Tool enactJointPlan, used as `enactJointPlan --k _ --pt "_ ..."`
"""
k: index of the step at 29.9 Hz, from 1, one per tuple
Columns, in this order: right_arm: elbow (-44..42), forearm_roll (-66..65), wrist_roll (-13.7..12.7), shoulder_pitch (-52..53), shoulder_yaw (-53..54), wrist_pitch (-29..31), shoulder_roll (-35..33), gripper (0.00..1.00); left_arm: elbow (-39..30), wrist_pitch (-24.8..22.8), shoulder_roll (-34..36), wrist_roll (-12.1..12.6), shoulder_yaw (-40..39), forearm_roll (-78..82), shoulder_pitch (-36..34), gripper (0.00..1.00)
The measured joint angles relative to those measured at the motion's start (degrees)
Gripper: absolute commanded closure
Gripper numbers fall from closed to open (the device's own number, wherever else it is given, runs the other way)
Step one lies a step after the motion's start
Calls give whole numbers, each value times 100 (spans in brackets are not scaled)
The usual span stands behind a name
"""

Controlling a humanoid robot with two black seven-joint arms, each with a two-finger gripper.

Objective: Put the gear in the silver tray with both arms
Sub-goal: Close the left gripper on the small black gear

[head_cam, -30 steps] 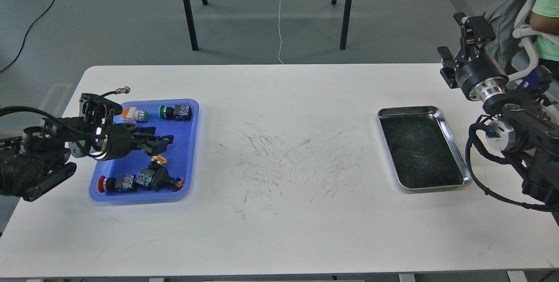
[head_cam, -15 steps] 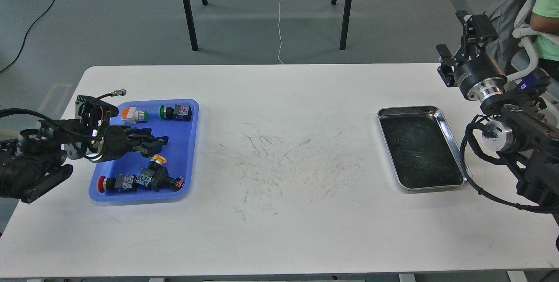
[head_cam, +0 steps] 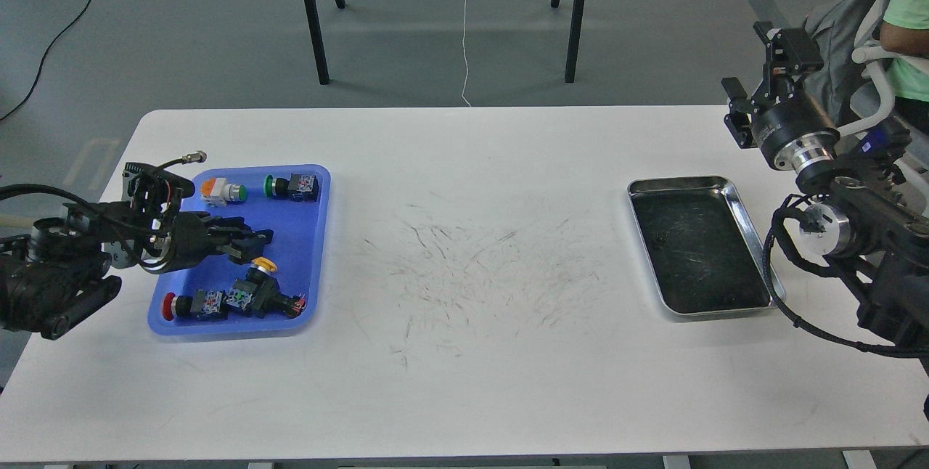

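The left gripper [head_cam: 250, 239] hovers low over the blue tray [head_cam: 308, 186], its dark fingers pointing toward the table's middle; they look close together with nothing between them, though the view is too dark to be sure how wide they stand. Compared with a second ago it has drawn back toward the robot's left edge, toward the tray's centre, and holds no part. Just below its tips sits a yellow-capped button switch [head_cam: 263, 266], and beyond that a red-capped one [head_cam: 170, 306]; above the tips lie an orange-and-green switch [head_cam: 221, 192] and a green one [head_cam: 290, 186]. Far across the scuffed white table [head_cam: 464, 382], the silver tray [head_cam: 700, 186] lies empty of parts. Past its far corner the right gripper [head_cam: 762, 73] is raised, fingers apart and empty, barely shifted. So no gear has been lifted — the pick remains ahead
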Motion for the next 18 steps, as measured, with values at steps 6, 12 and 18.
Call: enactJointPlan --k 6,12,18 --pt "47 0 0 -28 -30 -9 -19 5 30 157 -47 1 25 51 100 62" --pt "62 0 0 -30 -49 -13 -36 5 107 295 -79 2 263 42 92 66" --pt "73 0 0 -30 -53 -13 -29 5 122 326 -87 2 288 13 87 71"
